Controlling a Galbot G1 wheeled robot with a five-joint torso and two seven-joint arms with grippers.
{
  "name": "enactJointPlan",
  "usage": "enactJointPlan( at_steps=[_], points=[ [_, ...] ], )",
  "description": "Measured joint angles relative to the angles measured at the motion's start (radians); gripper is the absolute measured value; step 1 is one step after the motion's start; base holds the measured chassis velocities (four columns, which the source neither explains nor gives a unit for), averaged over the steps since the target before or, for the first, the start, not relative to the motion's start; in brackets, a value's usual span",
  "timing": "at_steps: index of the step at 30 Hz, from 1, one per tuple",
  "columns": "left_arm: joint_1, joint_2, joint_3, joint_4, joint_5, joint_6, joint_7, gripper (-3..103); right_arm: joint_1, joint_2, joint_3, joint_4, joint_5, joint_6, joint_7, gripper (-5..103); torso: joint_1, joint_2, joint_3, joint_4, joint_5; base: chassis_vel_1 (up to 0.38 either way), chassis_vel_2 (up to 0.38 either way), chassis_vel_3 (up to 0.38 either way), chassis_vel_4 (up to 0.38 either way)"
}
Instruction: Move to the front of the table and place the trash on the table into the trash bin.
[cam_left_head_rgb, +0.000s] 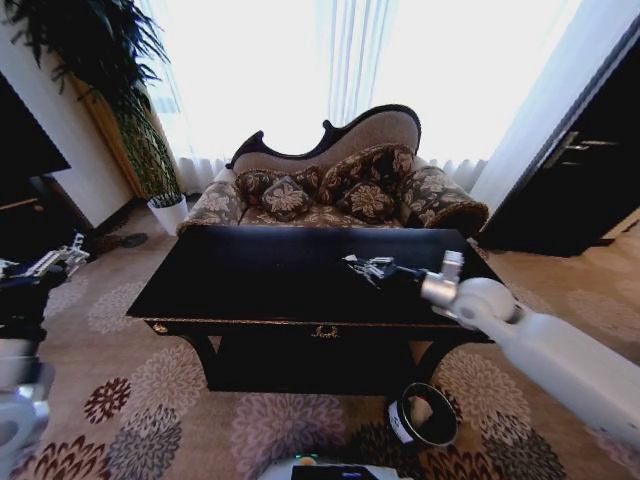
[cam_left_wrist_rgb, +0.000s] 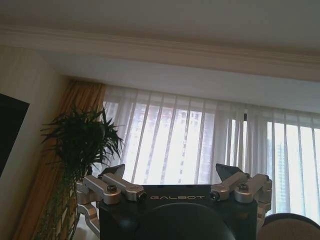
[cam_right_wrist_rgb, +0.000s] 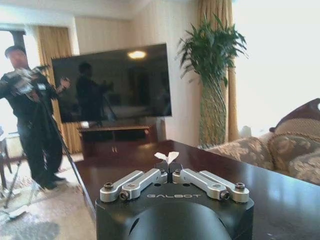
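Carpeted lounge, floral sofa (cam_left_head_rgb: 330, 180) behind the table (cam_left_head_rgb: 250, 275). The table is large, rectangular, glossy black, with a gold ornament on its front rail and a lower shelf. The trash bin (cam_left_head_rgb: 423, 415), small, black, cylindrical with a white label, stands on the carpet at the table's front right leg. Right gripper (cam_left_head_rgb: 362, 266) over the tabletop, clenched on a small white paper scrap (cam_right_wrist_rgb: 166, 157). Left gripper (cam_left_head_rgb: 62, 256) raised left of the table, fingers spread, empty.

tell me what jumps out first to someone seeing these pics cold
The right gripper reaches over the middle of the glossy black table, pinching a small white paper scrap. Behind the table sits an ornate patterned sofa before bright curtains; the black trash bin stands on the carpet beneath the right arm.
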Motion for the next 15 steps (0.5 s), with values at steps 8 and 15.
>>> enactJointPlan(
  at_steps=[8,15],
  points=[
    [-0.004,-0.017,-0.004,-0.016,-0.029,0.002,-0.003,100,-0.285,0.074,0.236,0.066,-0.002,0.067,-0.030,0,0.000,0.000,0.000,0.0001,0.0001,0.000,0.000,0.000,0.000],
    [0.009,-0.039,-0.041,-0.030,-0.055,0.004,-0.007,100,-0.348,0.058,0.257,-0.007,0.031,0.166,-0.139,0,0.000,0.000,0.000,0.0006,0.0000,0.000,0.000,0.000,0.000]
  ],
)
